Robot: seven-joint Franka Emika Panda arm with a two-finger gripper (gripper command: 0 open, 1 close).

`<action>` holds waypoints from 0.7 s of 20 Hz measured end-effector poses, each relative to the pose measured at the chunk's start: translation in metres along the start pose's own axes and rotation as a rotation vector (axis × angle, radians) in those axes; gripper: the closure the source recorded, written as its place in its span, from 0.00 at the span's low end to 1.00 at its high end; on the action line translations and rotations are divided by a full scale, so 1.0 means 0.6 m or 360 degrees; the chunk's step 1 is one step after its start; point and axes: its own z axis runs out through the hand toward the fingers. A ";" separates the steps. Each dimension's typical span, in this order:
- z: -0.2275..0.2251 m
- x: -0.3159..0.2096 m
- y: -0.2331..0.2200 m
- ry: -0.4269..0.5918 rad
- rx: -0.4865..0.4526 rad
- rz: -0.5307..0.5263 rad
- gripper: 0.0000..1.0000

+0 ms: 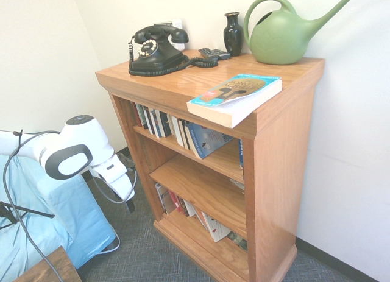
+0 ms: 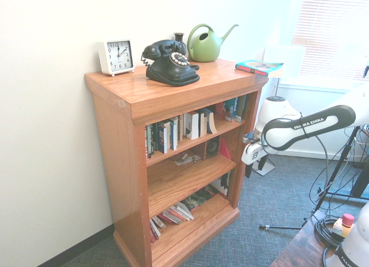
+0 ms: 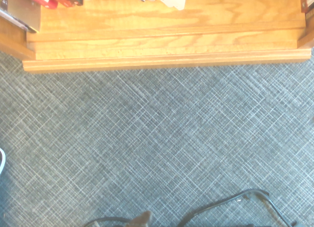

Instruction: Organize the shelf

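The oak shelf stands against the wall. A teal-covered book lies flat on its top, overhanging the front corner. Upright books fill the upper level. The middle level holds a few small items. Leaning books sit on the bottom level. My gripper hangs low in front of the shelf, pointing down at the carpet, holding nothing visible. The wrist view shows the shelf's base and grey carpet.
On top stand a black rotary phone, a dark vase, a green watering can, a small dark device and a white clock. A dark wooden table corner is nearby.
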 end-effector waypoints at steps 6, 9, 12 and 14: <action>-0.018 0.040 0.026 0.0226 -0.0115 -0.0082 0.00; -0.050 0.111 0.092 0.0463 -0.0239 -0.0121 0.00; -0.113 0.180 0.161 0.0694 -0.0361 -0.0164 0.00; -0.160 0.205 0.190 0.0847 -0.0437 -0.0216 0.00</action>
